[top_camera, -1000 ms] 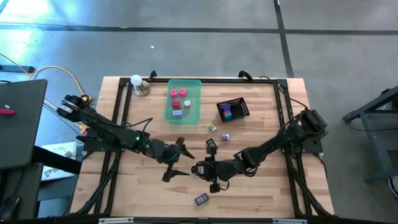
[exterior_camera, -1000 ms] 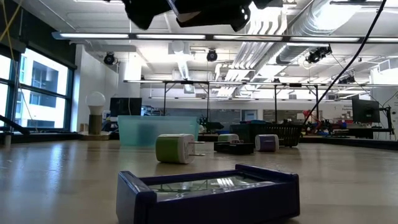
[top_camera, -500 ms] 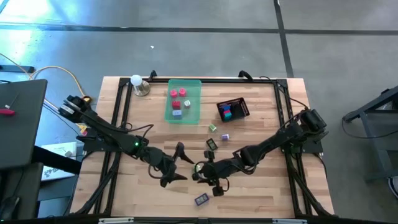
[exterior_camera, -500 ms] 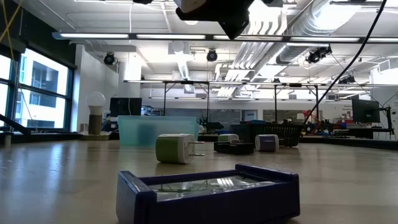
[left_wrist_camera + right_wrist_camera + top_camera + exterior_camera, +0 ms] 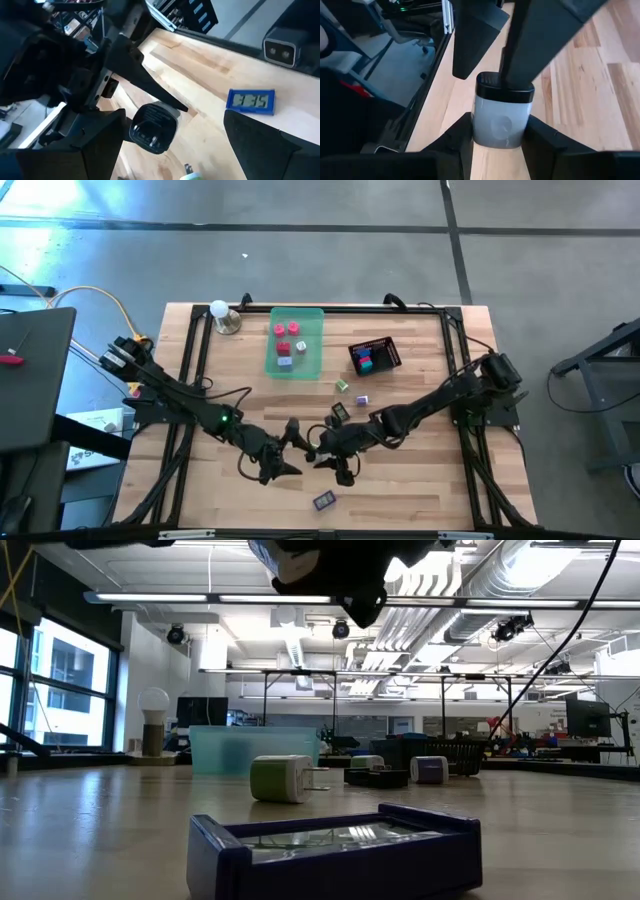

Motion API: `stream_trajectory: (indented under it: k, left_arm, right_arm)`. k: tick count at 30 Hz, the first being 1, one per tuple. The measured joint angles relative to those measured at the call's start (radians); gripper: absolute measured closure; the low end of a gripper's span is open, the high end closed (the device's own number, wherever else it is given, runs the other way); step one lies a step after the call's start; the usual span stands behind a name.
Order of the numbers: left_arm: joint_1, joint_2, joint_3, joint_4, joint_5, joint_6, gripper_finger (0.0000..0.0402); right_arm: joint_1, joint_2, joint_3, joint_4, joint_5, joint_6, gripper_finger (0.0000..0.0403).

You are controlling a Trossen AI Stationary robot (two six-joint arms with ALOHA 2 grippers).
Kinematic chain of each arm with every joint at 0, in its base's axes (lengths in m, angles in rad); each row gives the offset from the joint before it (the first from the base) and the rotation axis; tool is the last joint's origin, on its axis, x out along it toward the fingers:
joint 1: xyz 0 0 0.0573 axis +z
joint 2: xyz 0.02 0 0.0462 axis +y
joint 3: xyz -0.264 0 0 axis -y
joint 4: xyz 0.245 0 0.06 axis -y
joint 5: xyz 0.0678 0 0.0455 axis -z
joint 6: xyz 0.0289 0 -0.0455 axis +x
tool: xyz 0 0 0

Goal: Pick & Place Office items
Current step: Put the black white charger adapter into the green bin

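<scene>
Clearly the right end effector (image 5: 501, 137) is clenched on a small plug-like piece (image 5: 502, 115), pale grey in the body with a black cap, and holds it by its two flat sides above the near middle of the surface (image 5: 420, 480). Just to its left hangs the left end effector (image 5: 289, 450), released with its fingers spread wide and pointing towards the held piece. The piece looks like hard moulded plastic, so it should be light and stiff. Its smooth sides may slip, though, so the flat faces low on the body seem the safest place to grip, not the rounded cap. Near the front edge lies a flat blue clock (image 5: 323, 501), alone and well apart from both arms. It looks best taken across its short sides. Farther back sit a black piece (image 5: 338, 412), a lavender one (image 5: 361, 400) and a green one (image 5: 342, 385). Beyond these are the green tray (image 5: 270, 366) on the left and the black basket (image 5: 389, 357) on the right, each already holding a few pieces.
</scene>
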Motion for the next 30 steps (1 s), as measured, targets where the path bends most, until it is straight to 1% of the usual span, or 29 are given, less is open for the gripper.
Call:
stream_trajectory:
  k: [4, 12, 16, 20, 23, 30]
  left_arm:
    - [0.012, 0.000, 0.000, 0.000, 0.001, -0.005, 0.0073]
    - [0.042, 0.000, 0.000, 0.000, 0.001, -0.212, 0.0073]
    - [0.053, 0.000, 0.000, 0.002, 0.001, -0.287, 0.0073]
    - [0.054, 0.000, 0.000, 0.005, 0.000, -0.329, 0.0073]
    - [0.054, 0.000, 0.000, 0.020, 0.000, -0.263, 0.0073]
    - [0.043, 0.000, 0.000, 0.018, 0.009, -0.010, 0.0073]
  right_arm:
    - [-0.017, 0.000, 0.000, -0.004, -0.012, 0.027, 0.0283]
    - [-0.017, 0.000, 0.000, 0.000, -0.036, 0.030, 0.0283]
    - [-0.018, 0.000, 0.000, 0.000, -0.035, 0.030, 0.0283]
    - [-0.022, 0.000, 0.000, 0.000, -0.033, 0.030, 0.0283]
    - [-0.024, 0.000, 0.000, -0.002, -0.034, 0.030, 0.0283]
    - [-0.024, 0.000, 0.000, -0.007, -0.058, 0.030, 0.0283]
